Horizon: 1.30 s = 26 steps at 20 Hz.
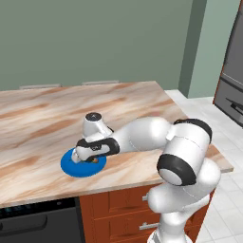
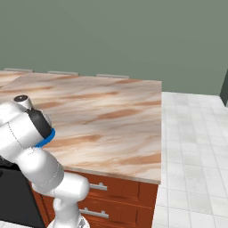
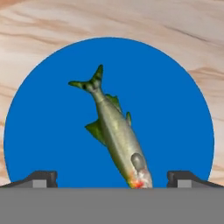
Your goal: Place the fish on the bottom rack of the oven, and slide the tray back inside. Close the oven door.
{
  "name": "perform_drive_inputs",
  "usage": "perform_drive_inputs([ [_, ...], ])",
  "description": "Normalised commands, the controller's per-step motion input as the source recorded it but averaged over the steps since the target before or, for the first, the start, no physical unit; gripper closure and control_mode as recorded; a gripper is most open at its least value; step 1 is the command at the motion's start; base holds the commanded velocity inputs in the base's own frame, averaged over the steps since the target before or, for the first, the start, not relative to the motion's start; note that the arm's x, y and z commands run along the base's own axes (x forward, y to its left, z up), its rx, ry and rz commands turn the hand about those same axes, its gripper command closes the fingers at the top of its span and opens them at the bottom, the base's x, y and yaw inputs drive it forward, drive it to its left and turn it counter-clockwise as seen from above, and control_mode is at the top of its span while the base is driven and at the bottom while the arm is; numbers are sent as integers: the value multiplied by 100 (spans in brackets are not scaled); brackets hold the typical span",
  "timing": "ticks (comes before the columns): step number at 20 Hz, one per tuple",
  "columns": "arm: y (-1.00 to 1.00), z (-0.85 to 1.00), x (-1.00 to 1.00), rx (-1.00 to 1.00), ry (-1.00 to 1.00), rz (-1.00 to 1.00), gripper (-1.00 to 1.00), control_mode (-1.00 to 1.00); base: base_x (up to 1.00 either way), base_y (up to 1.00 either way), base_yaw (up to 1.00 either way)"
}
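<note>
The fish, greenish-grey with an orange snout, lies on a round blue plate in the hand view, tail away from me. My gripper is open just above it, with its fingertips spread wide either side of the fish's head and nothing between them. From the left base view the gripper points down over the plate near the counter's front edge. The oven's black front sits under the counter at the lower left. The bottom rack is hidden.
The plate rests on a marble counter that runs far back and left. Red-brown drawers are below the counter, beside the oven. A grey refrigerator stands at the far right, beyond a tiled floor.
</note>
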Motion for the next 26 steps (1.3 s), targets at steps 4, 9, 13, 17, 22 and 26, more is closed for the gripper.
perform_drive_inputs([
  [4, 2, -39, 14, -4, 0, 0, -100, -100, 0, 0, 0],
  [9, 2, -38, 14, -3, 0, 0, -100, -100, 0, 0, 0],
  [13, 0, -31, 23, 0, 0, 0, -100, -100, 0, 0, 0],
  [17, 2, -24, 36, 0, 0, 0, 100, -100, 0, 0, 0],
  [22, 2, -8, 10, 0, -6, 0, 100, -100, 0, 0, 0],
  [26, -14, 29, -35, 0, -12, 2, 100, -100, 0, 0, 0],
])
